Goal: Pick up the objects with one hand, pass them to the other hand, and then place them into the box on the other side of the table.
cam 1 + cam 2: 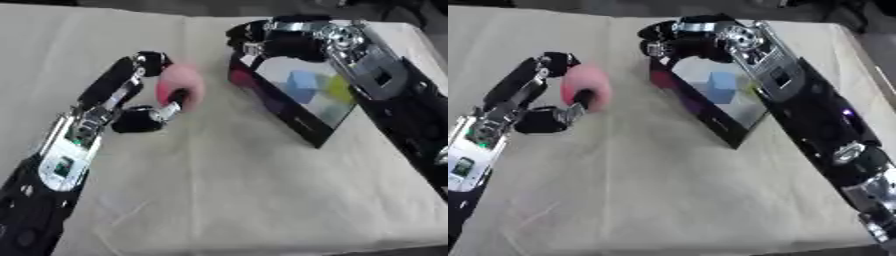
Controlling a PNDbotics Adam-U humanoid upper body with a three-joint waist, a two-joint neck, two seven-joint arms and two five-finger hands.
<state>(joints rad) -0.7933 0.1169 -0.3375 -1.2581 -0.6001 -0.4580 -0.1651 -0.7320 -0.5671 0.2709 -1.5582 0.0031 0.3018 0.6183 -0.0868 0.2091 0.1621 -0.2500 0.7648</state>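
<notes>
On the left side of the tabletop (219, 200) the left hand (149, 107) has its fingers and thumb curled around a soft pink object (181, 85), which it holds up above the cloth, toward the far edge. To the right of it stands the box (302, 125), dark-walled, with a blue block (304, 84) and something yellow-green (339, 89) already inside. The right hand (267, 40) is at the box's far corner; whether its fingers are apart or together, I cannot tell. I judge that the handover is the step now: the right hand must come across to the pink object, take hold, and only then the left may let go. The right eye view shows the long right arm (824, 130) down to the near edge; the left eye view cuts it off.
</notes>
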